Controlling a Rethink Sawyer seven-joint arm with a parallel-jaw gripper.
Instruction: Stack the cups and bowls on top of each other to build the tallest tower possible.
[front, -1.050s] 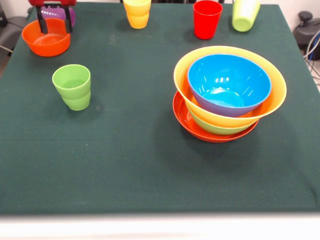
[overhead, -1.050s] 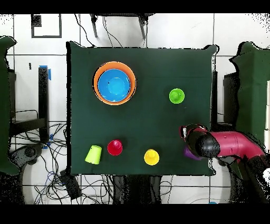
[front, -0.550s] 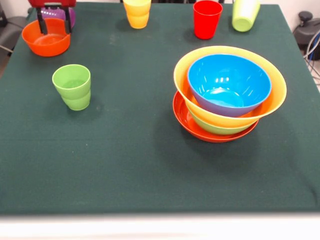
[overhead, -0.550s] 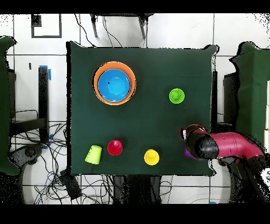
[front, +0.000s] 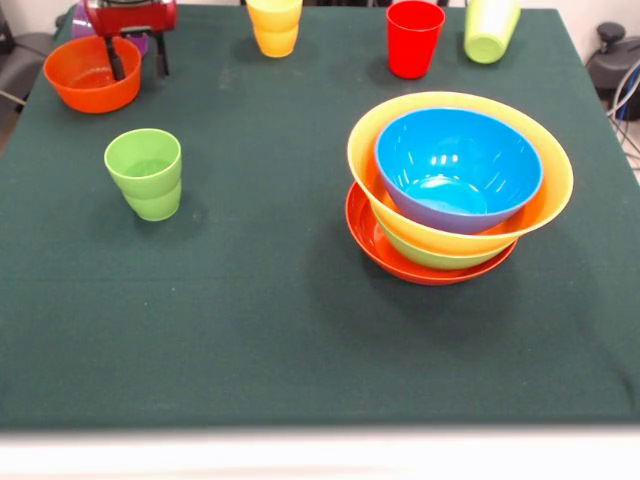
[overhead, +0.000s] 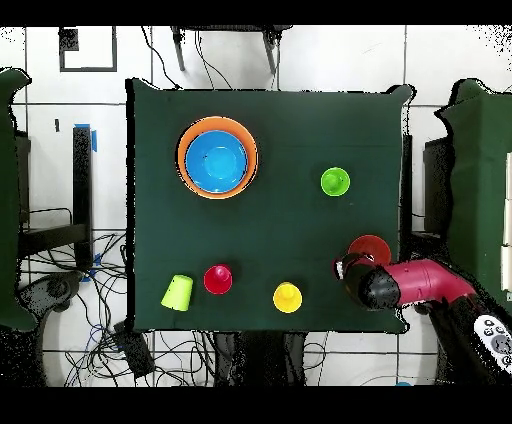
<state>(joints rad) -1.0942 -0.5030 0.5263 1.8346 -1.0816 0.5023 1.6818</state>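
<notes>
The tower is a wide red-orange bowl (front: 372, 236) holding a green bowl (front: 425, 255), a large orange-yellow bowl (front: 365, 150) and a blue bowl (front: 458, 165); from above it shows as nested rings (overhead: 217, 158). A small orange bowl (front: 90, 78) sits at the far left. My gripper (front: 138, 62) hangs open at that bowl's right rim, one finger (front: 117, 62) over the rim and the other outside it. The purple cup (front: 76, 20) is mostly hidden behind the gripper. Green (front: 145, 172), yellow (front: 274, 25) and red (front: 414, 38) cups stand upright. A light green cup (front: 490, 30) lies tilted.
The dark green cloth table (front: 260, 330) ends just behind the cups in the back row. In the overhead view the arm (overhead: 425, 285) comes in over the table's right edge, next to the small orange bowl (overhead: 370, 250). Cables lie on the floor around the table.
The gripper has moved down to the small orange bowl's rim, rightward in the front view. The bowl now shows partly uncovered from above. Nothing else moved.
</notes>
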